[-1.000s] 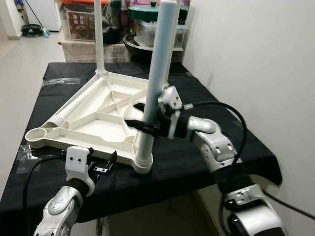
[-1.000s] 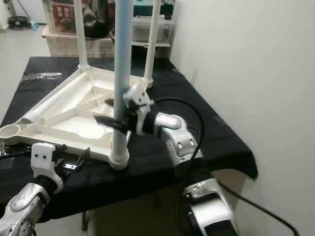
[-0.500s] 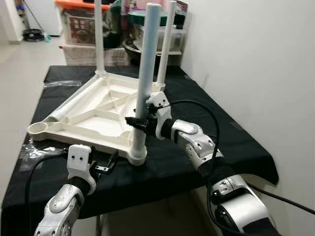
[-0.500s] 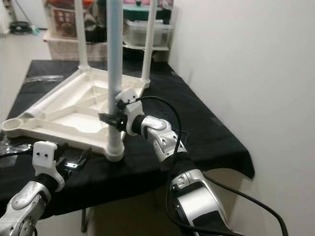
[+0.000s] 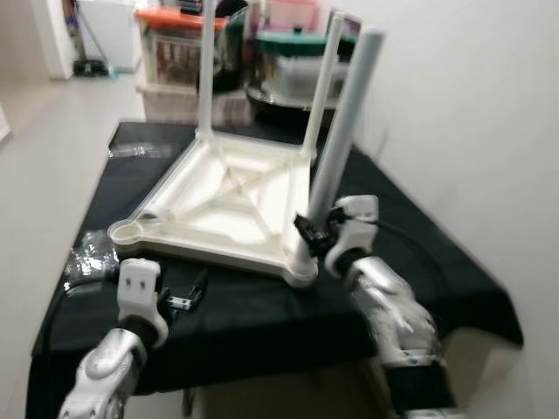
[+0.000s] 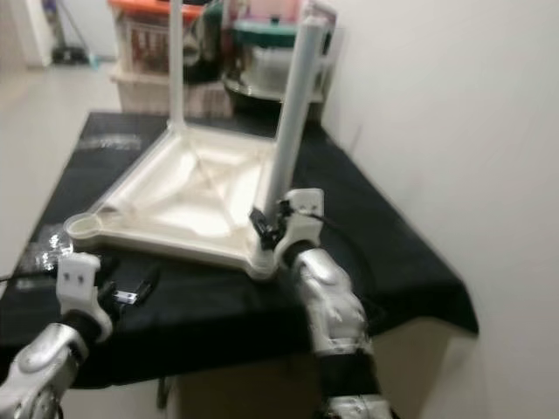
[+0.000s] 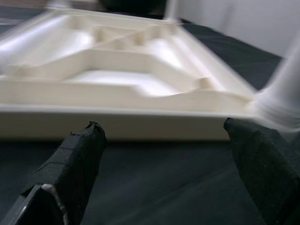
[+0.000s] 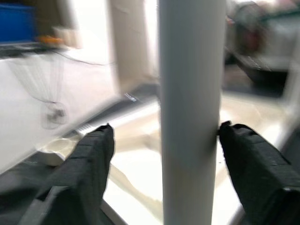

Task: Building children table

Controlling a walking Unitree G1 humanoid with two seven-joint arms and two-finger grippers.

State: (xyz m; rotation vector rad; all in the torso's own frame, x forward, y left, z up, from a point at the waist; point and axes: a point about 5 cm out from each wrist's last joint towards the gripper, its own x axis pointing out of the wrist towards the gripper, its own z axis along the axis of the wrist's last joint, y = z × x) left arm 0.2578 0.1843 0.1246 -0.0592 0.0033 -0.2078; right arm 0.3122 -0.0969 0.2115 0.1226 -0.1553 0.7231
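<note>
A cream table top (image 5: 229, 199) lies upside down on the black-clothed table (image 5: 441, 266). Two white legs (image 5: 206, 70) stand in its far corners. A pale grey leg (image 5: 342, 140) stands in the near right socket. The near left socket (image 5: 129, 231) holds nothing. My right gripper (image 5: 306, 232) is low on the grey leg, just above the socket. In the right wrist view the leg (image 8: 191, 112) sits between open fingers, one finger (image 8: 243, 154) touching it and the other apart. My left gripper (image 5: 189, 291) hovers open in front of the top's near edge (image 7: 122, 124).
Storage boxes and bins (image 5: 179, 54) are stacked behind the table. A white wall (image 5: 472, 131) runs close along the right side. Crumpled clear plastic (image 5: 87, 262) lies at the table's left edge. Bare floor (image 5: 44, 157) stretches to the left.
The camera has shifted and the picture is blurred. My right gripper has slid down the grey leg toward its socket, the arm now lower. The left gripper stays in place.
</note>
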